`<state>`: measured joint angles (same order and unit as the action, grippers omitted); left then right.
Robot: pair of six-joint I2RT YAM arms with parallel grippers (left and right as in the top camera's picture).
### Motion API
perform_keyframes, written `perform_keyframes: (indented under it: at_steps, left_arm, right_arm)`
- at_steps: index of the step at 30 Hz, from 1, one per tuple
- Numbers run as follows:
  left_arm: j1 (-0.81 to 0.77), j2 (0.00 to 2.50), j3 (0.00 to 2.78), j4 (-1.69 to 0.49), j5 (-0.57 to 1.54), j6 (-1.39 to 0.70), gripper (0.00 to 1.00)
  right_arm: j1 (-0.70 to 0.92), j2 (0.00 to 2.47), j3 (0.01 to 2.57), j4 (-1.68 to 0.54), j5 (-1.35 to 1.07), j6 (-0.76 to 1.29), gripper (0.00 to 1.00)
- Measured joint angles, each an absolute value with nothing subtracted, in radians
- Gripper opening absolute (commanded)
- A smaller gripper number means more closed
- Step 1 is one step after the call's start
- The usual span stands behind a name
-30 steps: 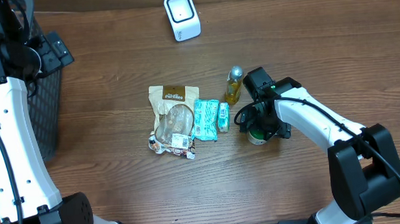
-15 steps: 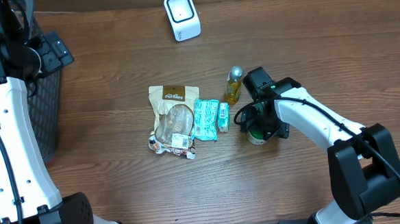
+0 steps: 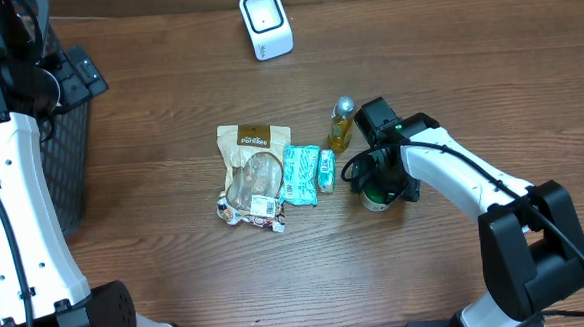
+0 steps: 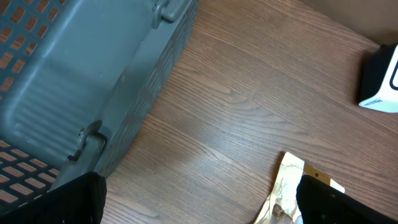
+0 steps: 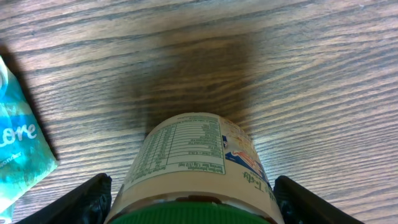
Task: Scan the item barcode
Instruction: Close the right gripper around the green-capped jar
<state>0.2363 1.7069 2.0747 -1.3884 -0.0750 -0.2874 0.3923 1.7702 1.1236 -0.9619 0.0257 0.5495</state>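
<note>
Right fingers (image 5: 81, 205) straddle the green-capped bottle (image 5: 193, 155), one on either side (nutrition label facing the wrist camera). The bottle sits on the surface (image 5: 323, 56). We cannot tell whether they press it. A teal packet (image 5: 15, 143) lies just outside them, to the left. Left fingers (image 4: 348, 202) are spread wide, nothing between. Compared with a second ago, we see no shift overhead.

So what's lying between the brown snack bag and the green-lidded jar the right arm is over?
Between the brown bag and the jar lie two teal packets, side by side, in the overhead view.
</note>
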Motion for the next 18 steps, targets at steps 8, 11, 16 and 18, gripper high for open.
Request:
perform_keyframes:
  at_steps: [8,11,16,18]
  left_arm:
    - [0.236,1.707,2.075,-1.388,-0.075,-0.287,1.00]
    - [0.236,1.707,2.075,-1.388,-0.075,-0.287,1.00]
    - [0.236,1.707,2.075,-1.388,-0.075,-0.287,1.00]
    - [0.236,1.707,2.075,-1.388,-0.075,-0.287,1.00]
  right_arm:
    - [0.392,1.771,1.124,-0.973,0.026,0.550,0.76]
    - [0.392,1.771,1.124,-0.974,0.026,0.550,0.76]
    - [0.392,1.770,1.124,-0.974,0.026,0.550,0.76]
    - [0.392,1.770,1.124,-0.974,0.025,0.550,0.77]
